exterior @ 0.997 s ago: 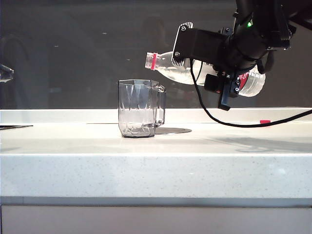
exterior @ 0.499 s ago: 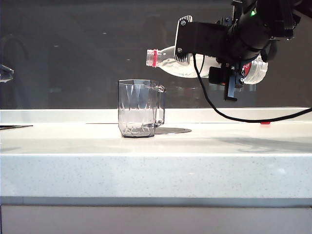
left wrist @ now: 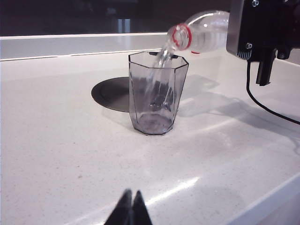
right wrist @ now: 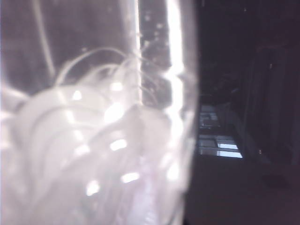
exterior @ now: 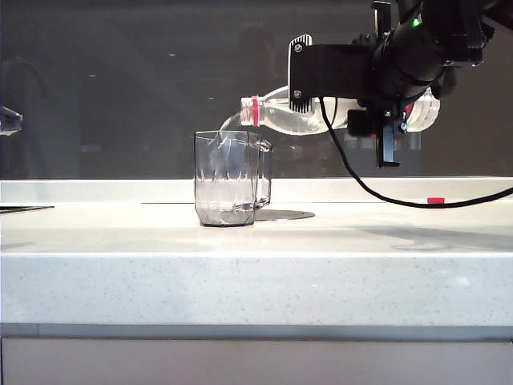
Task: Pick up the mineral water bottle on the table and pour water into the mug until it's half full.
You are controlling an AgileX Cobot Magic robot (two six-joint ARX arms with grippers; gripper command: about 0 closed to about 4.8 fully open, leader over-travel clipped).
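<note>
Clear glossy plastic bottle (exterior: pixel 309 116), faceted smoky glass mug (exterior: pixel 228 178), speckled smooth stone-like table (exterior: pixel 256 281).

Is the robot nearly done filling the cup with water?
Not yet. Done: the right gripper holds the mineral water bottle tipped above the mug. Happening: water streams in. Left: the mug looks far from half full. The left gripper waits shut.

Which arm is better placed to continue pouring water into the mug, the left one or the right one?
The right. Its end effector holds the mineral water bottle tilted over the mug, with water streaming in. The left end effector is shut, well over the table, away from the mug.
</note>
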